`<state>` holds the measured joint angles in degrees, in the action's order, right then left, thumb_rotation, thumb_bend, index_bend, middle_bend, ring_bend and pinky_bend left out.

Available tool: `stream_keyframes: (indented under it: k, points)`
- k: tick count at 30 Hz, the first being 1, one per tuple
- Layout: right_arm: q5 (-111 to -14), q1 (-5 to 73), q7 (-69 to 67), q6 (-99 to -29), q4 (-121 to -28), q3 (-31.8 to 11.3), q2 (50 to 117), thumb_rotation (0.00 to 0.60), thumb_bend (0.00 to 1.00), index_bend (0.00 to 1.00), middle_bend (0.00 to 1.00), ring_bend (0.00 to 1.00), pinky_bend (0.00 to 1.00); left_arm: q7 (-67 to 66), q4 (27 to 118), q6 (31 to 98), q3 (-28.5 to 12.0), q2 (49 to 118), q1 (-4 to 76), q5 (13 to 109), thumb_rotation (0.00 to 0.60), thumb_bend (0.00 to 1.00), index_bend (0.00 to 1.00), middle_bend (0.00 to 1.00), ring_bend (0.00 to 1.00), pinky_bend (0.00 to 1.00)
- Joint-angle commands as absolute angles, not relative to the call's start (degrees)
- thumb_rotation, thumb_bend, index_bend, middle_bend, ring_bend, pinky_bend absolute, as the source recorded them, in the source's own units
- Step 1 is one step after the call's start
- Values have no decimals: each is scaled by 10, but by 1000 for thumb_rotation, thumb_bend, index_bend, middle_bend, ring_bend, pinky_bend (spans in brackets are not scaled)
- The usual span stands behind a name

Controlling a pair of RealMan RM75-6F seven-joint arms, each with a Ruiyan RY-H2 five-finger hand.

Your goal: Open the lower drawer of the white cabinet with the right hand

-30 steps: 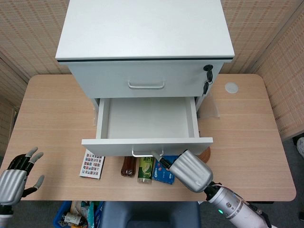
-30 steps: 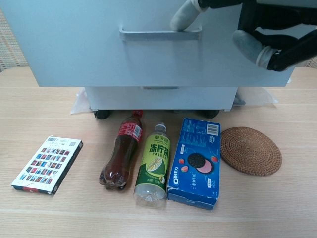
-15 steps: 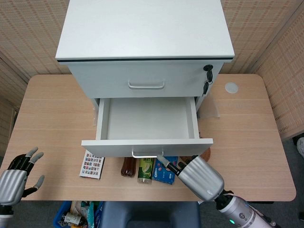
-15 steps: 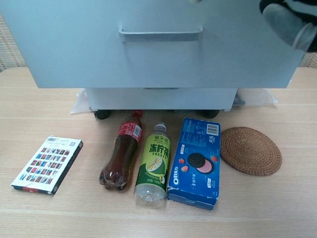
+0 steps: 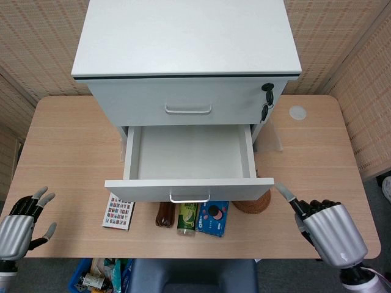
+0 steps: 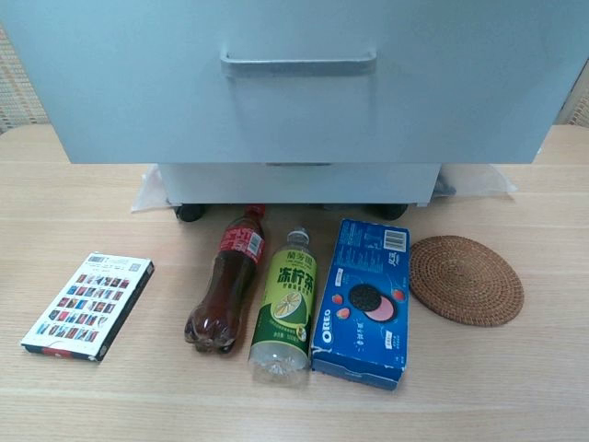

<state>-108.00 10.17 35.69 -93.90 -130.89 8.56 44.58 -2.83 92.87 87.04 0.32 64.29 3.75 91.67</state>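
The white cabinet (image 5: pixel 186 55) stood at the back middle of the worktop (image 5: pixel 67 152), and its lower drawer (image 5: pixel 188 160) was pulled well out toward the front edge, its inside bare and its handle (image 5: pixel 189 198) facing forward; the upper drawer (image 5: pixel 183 102) was closed. The right hand (image 5: pixel 327 229) hung near the front right corner of the worktop, released, fingers apart and holding nothing, well apart from the handle. The left hand (image 5: pixel 21 223) sat at the front left corner, likewise loose with its fingers spread and empty. Under the drawer front, along the front edge, lay a card box (image 6: pixel 88 305), a cola bottle (image 6: pixel 227 280), a green lemon drink bottle (image 6: pixel 284 306) and a blue Oreo box (image 6: pixel 363 300), side by side, with a woven coaster (image 6: pixel 466 279) just right of the Oreo box.
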Motion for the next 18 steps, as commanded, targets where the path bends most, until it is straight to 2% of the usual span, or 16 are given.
stream_keyframes:
  k: [1, 5, 8, 11, 14, 18]
  points:
    - [-1045, 59, 295, -972, -1249, 92, 430, 600, 622, 162, 693, 750, 866, -31, 929, 872, 1, 646, 39, 917, 600, 336, 158, 103, 157, 154]
    - [-998, 47, 248, -967, -1193, 83, 442, 600, 619, 163, 670, 711, 829, -39, 930, 870, -2, 650, 42, 917, 600, 337, 158, 103, 157, 154]
    - [-962, 42, 205, -954, -1147, 74, 461, 600, 612, 163, 633, 647, 765, -42, 930, 874, -5, 653, 43, 916, 600, 336, 158, 103, 157, 154]
    - [-930, 46, 171, -925, -1099, 66, 482, 600, 564, 146, 498, 477, 603, -46, 931, 876, -7, 655, 43, 914, 600, 336, 158, 103, 157, 154]
    - [-920, 47, 147, -913, -1042, 54, 519, 600, 469, 60, 324, 279, 406, -49, 932, 882, -7, 659, 41, 916, 600, 336, 157, 103, 157, 153]
    - [-916, 41, 129, -908, -980, 46, 564, 600, 427, 3, 230, 185, 314, -49, 931, 888, -6, 664, 39, 919, 600, 337, 157, 103, 157, 153]
